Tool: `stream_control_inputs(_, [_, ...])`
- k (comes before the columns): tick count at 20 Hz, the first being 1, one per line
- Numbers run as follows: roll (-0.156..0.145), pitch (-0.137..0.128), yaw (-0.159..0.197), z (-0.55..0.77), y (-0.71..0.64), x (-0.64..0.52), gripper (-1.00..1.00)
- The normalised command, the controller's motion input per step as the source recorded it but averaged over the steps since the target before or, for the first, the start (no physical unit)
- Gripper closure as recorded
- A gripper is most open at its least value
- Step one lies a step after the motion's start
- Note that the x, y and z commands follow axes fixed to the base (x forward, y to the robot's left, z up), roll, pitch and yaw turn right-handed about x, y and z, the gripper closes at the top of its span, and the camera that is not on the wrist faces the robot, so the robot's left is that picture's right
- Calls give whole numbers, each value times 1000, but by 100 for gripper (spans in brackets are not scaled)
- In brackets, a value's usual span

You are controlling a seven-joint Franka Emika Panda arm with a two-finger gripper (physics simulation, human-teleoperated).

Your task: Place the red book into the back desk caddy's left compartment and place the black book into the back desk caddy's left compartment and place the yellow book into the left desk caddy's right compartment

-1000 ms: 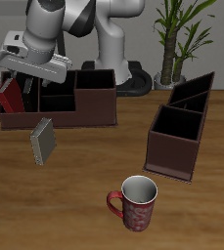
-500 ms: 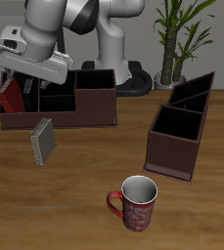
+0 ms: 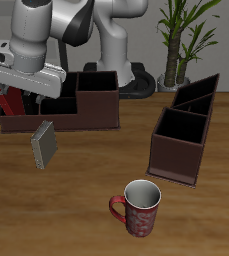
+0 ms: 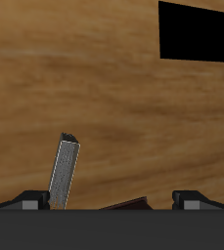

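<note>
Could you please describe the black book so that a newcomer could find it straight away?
Start at the long dark caddy at the table's back. On the wood just before its front wall stands the black book, tilted, alone. It is dark grey and outside the caddy, while the red book sits inside.

Pincer [image 3: 19,97] hides top of red book [image 3: 4,103].

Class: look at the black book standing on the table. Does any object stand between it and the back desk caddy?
Nothing visible does. The black book stands just before the back desk caddy, with only bare table between them.
</note>
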Motion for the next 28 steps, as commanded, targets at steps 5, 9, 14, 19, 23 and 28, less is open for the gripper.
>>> stream_control_inputs(5, [98,-70,-20,-89,265,-90,-100])
stream_control_inputs(9, [112,-58,21,-78,264,-38,-100])
stream_control_inputs(14, [95,-5,-28,-125,7,129,-100])
stream_control_inputs(19, [11,19,-12,-171,-18,97,-100])
stream_control_inputs(23, [-8,13,-45,-123,-25,40,-100])
stream_control_inputs(28, [8,-17,-20,-176,40,-73,-100])
